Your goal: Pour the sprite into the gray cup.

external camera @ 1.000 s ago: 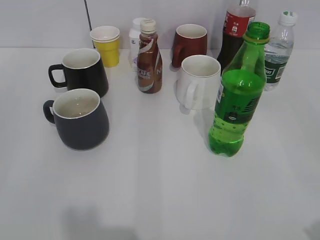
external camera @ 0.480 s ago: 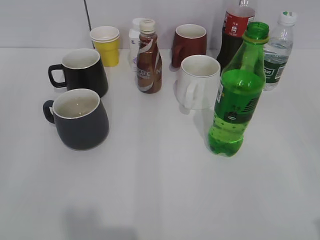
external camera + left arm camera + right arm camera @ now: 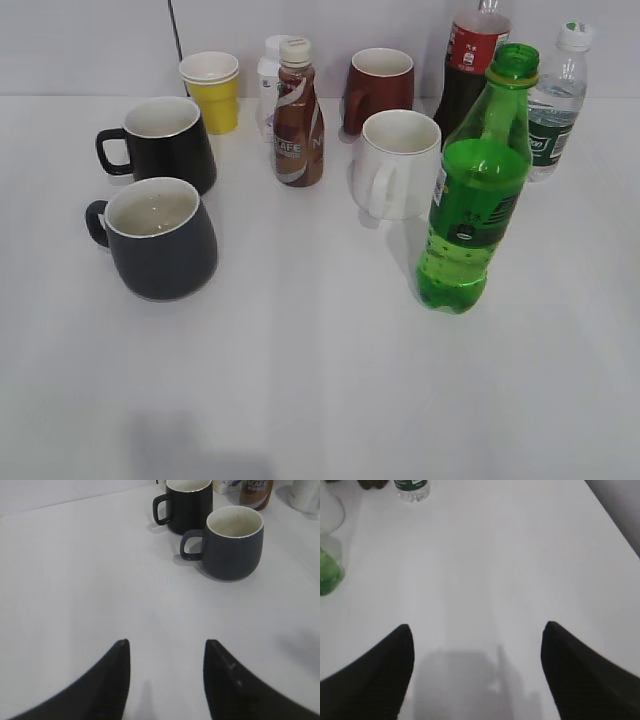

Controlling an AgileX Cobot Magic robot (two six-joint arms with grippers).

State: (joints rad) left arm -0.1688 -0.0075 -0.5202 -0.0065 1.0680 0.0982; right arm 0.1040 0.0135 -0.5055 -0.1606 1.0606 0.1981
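The sprite (image 3: pixel 473 195), a tall green bottle with no cap, stands upright at the right of the white table; its green base shows at the left edge of the right wrist view (image 3: pixel 329 577). The gray cup (image 3: pixel 160 238), a dark matte mug with an off-white inside, stands at the left, handle to the left; it also shows in the left wrist view (image 3: pixel 234 542). My left gripper (image 3: pixel 166 647) is open and empty over bare table, well short of the gray cup. My right gripper (image 3: pixel 477 632) is open and empty, to the right of the sprite. Neither gripper shows in the exterior view.
A black mug (image 3: pixel 165 143) stands behind the gray cup. A white mug (image 3: pixel 397 165), brown coffee bottle (image 3: pixel 298 115), yellow cup (image 3: pixel 212 90), dark red mug (image 3: pixel 380 88), cola bottle (image 3: pixel 470 65) and water bottle (image 3: pixel 557 100) stand at the back. The table's right edge (image 3: pixel 615 522) is near.
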